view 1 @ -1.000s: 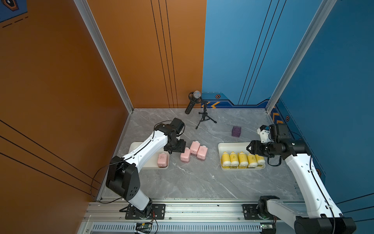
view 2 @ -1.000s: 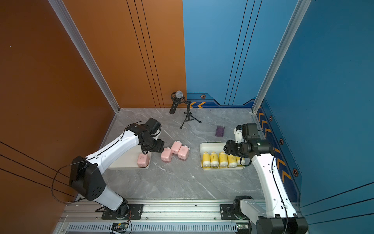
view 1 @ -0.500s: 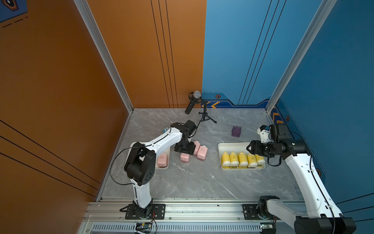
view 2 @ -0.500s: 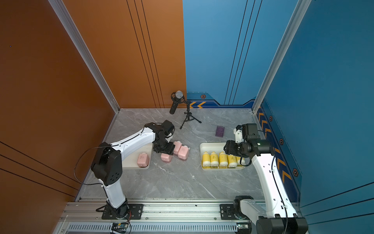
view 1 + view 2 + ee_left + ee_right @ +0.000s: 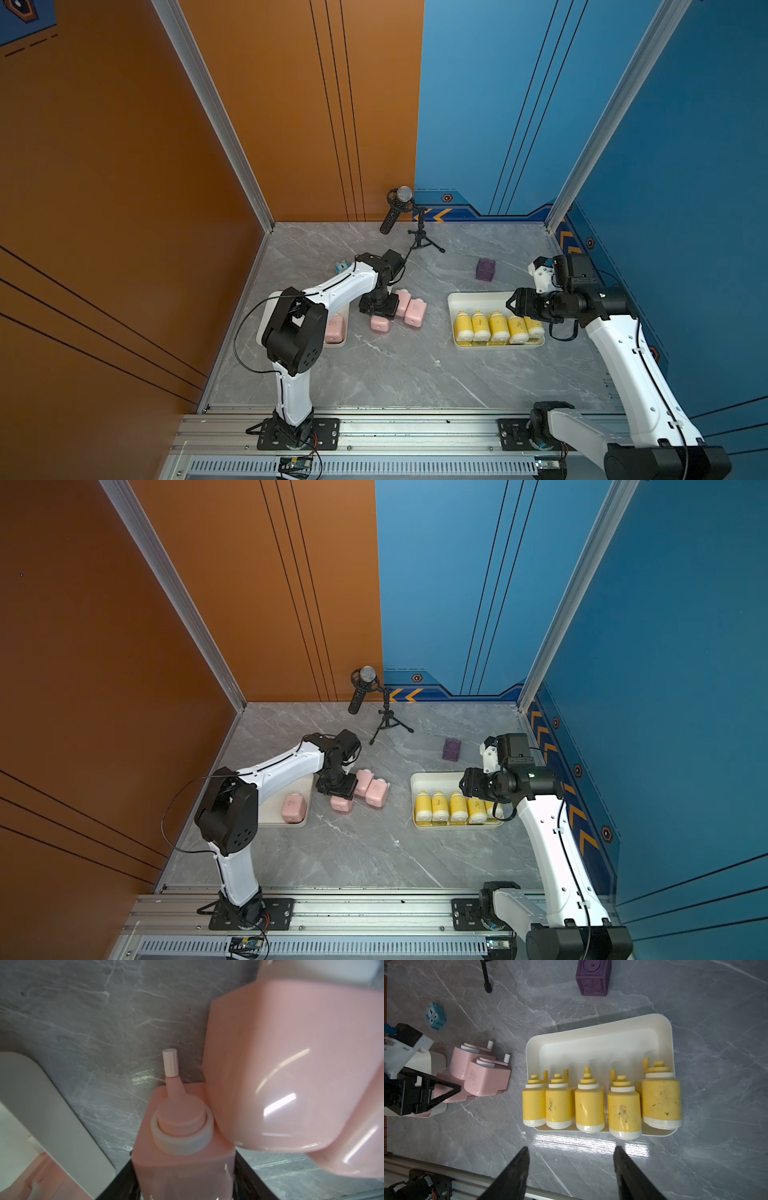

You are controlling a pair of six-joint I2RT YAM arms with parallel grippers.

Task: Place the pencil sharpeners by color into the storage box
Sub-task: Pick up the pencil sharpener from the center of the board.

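White links [image 5: 623, 357], black joints, thin black cables, black tapered fingers [image 5: 512, 1176].

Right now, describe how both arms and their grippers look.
The left arm and right arm have white shell links, black joints and thin black cable loops. The left gripper and right gripper are black, with tapered triangular jaws.

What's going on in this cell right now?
Sharpeners are being sorted by color. Five yellow sharpeners lie in the right tray, and the right gripper hovers near it, open and empty. One pink sharpener lies in the left tray. Two more lie on the table. The left gripper straddles a third, but it's unclear whether it has gripped it.
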